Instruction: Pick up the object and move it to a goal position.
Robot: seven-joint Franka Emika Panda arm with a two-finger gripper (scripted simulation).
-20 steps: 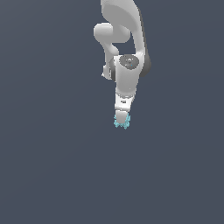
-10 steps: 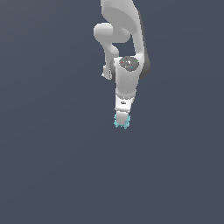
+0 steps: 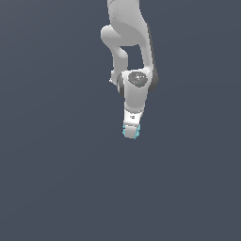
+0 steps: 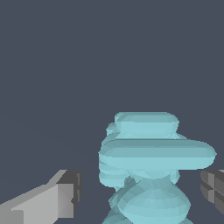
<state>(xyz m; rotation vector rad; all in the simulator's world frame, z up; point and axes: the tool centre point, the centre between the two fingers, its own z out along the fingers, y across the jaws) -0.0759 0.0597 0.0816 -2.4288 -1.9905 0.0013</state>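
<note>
The object point(image 4: 153, 151) is a pale cyan knobbly cluster of stubby prongs lying on the dark grey floor. In the wrist view it fills the space between my two fingers. One finger point(image 4: 61, 199) stands a small gap away from it, while the other finger point(image 4: 213, 188) sits right at the end of a prong. In the exterior view my white gripper point(image 3: 131, 129) points straight down over the object point(image 3: 129, 136), so only its cyan edges show around the fingertips. The gripper is open and straddles the object.
The white arm point(image 3: 134, 52) reaches down from the upper middle of the exterior view. All around it is plain dark grey floor point(image 3: 56, 179), and no goal marker shows.
The gripper has sunk slightly lower around the object. The object itself has stayed where it was.
</note>
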